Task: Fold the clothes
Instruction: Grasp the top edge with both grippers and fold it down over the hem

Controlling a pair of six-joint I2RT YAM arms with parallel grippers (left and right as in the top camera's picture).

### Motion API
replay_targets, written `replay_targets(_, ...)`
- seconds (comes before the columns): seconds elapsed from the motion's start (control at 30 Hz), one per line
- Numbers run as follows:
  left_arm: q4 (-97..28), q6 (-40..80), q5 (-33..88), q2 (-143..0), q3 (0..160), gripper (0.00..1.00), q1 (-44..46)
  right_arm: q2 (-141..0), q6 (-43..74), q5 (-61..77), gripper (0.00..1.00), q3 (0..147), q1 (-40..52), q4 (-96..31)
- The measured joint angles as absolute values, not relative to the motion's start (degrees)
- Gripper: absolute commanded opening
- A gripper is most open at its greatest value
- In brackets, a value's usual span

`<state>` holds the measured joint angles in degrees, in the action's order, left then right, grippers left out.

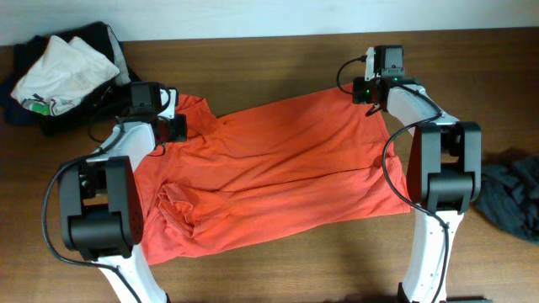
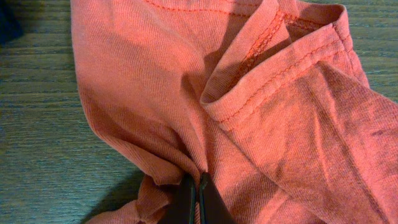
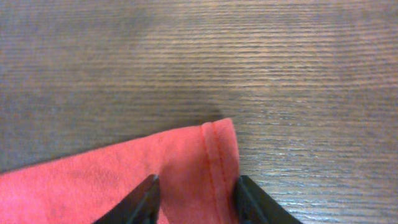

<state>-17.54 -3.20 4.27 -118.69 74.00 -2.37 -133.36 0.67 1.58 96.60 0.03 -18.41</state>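
Orange-red shirt (image 1: 278,177) lies spread across the wooden table (image 1: 278,42), fairly flat through the middle but rumpled and bunched at its left end; no fold shows yet. Left gripper (image 2: 198,186) is pinched tight where the cloth gathers below a stitched opening, and appears to have hold of a tuck of the shirt. Right gripper (image 3: 196,186) stands part open astride the far hem corner, jaws either side of the stitched edge and not clamped on it. With a gripper at each end, the work looks to be at its start, with every fold left to do. Charcoal garment (image 1: 509,198) lies crumpled at the table's right edge, apart from the shirt. A pile (image 1: 59,71) of pale and dark cloth sits at the far left corner. Both are unfolded.
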Motion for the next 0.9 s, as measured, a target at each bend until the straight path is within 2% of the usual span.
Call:
replay_targets(0.03,-17.5,-3.2,4.3,-118.7,74.0,0.01,-2.4,-133.4,1.0,1.6,0.2,96.7,0.0,-18.8)
replay_targets(0.07,-17.5,-3.2,4.3,-118.7,74.0,0.01,-2.4,-133.4,1.7,1.6,0.06,96.8,0.0,-19.2)
replay_targets(0.1,-17.5,-3.2,4.5,-118.7,74.0,0.01,-2.4,-133.4,2.1,1.6,0.04,97.0,0.0,-20.3)
replay_targets(0.23,-17.9,-3.2,8.1,-118.7,74.0,0.01,-2.8,-133.2,3.0,1.7,0.04,98.8,-0.2,-26.1)
replay_targets(0.37,-29.9,-2.7,16.4,-116.8,75.0,0.01,-2.6,-131.6,4.0,1.1,0.04,100.6,-2.3,-39.4)
replay_targets(0.5,-38.9,-2.4,20.5,-107.2,74.2,0.01,-2.0,-128.9,7.7,0.9,0.04,103.4,-6.9,-48.8)
replay_targets(0.63,-49.2,-0.3,20.1,-91.6,74.5,0.01,-2.2,-120.4,9.2,0.9,0.04,104.7,-8.1,-54.5)
replay_targets(0.83,-62.5,0.6,16.9,-90.4,74.4,0.0,-4.2,-114.0,10.6,0.6,0.04,105.2,-8.2,-66.1)
replay_targets(0.9,-68.1,1.3,14.7,-90.4,74.4,0.01,-7.6,-113.4,10.8,0.4,0.04,105.2,-8.9,-72.2)
